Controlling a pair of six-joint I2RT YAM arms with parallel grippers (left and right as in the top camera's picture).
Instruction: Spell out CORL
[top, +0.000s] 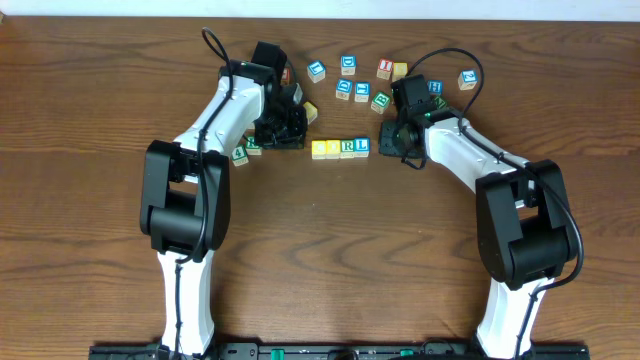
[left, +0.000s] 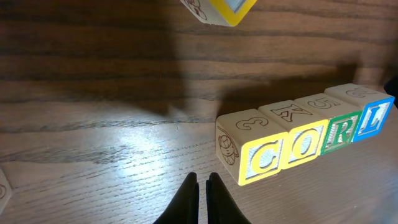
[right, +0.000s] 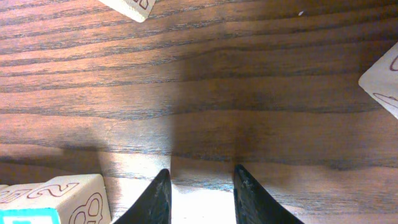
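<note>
Four wooden cubes stand side by side in a row reading CORL (top: 340, 148). In the left wrist view they show a yellow C (left: 262, 158), a yellow O (left: 303, 146), a green R (left: 339, 132) and a blue L (left: 372, 119). My left gripper (top: 287, 128) hovers just left of the row, shut with nothing between its fingers (left: 202, 182). My right gripper (top: 396, 136) sits just right of the L cube (right: 50, 199), open and empty (right: 200, 177).
Several loose letter cubes lie scattered behind the row, among them a blue one (top: 316, 70), a red one (top: 385, 68) and a green one (top: 381, 101). More cubes sit by the left arm (top: 240, 153). A yellow-edged cube (left: 219, 9) lies beyond my left fingertips.
</note>
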